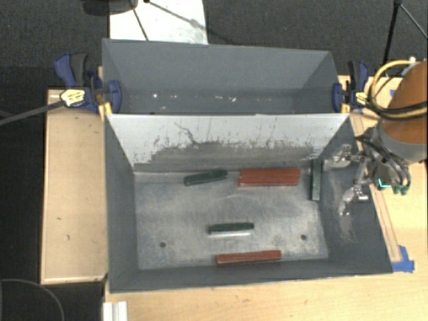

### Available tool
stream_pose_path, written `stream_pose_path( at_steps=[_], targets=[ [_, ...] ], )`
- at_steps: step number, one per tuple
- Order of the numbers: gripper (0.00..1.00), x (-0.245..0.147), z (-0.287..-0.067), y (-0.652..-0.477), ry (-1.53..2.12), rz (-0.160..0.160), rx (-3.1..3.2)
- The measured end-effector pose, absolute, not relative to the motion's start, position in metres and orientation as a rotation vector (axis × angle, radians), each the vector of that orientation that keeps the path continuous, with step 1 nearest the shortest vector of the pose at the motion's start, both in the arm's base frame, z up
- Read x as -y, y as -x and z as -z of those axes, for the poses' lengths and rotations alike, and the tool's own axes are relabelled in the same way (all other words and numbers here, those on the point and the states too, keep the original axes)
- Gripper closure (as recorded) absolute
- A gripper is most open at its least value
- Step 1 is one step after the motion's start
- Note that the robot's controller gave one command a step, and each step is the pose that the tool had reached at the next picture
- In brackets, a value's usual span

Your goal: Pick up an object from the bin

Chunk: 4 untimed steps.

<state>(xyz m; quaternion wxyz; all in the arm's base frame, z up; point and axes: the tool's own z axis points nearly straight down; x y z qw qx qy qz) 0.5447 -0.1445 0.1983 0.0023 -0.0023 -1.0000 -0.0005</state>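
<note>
- A grey metal bin [120, 199] with sloping walls, seen from above; the arm [408, 122] reaches in from the right.
- The gripper [342, 182] hangs over the right-hand slope, above the floor's right edge. Its two pale metal fingers [347, 203] look spread apart, with nothing between them.
- Nearest to it, just to its left, a dark bar [314, 179] lies along the floor's right edge.
- Just left of that, by the back wall, lies a red block [269, 177], and further left a green pen [205, 177].
- Mid-floor lies a grey stick [230, 229]; near the front edge, a red strip [248, 257].
- All five things rest on the floor, well spread out.
- Progress, as I judge it: nothing is picked yet. The gripper is not round anything, so choosing, lowering, closing and lifting all remain.
</note>
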Motion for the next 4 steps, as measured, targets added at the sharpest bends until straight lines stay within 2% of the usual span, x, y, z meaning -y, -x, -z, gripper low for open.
stream_pose_path(
  at_steps=[1, 2, 3, 4],
  targets=[
    [0.00, 0.144, -0.203, -0.546, 0.001, -0.001, 3.145],
    [0.00, 0.112, -0.154, -0.559, 0.061, -0.003, 3.152],
    [0.00, 0.089, -0.128, -0.569, 0.124, 0.004, 3.133],
    [0.00, 0.056, -0.095, -0.584, -0.029, -0.001, 3.150]
  ],
)
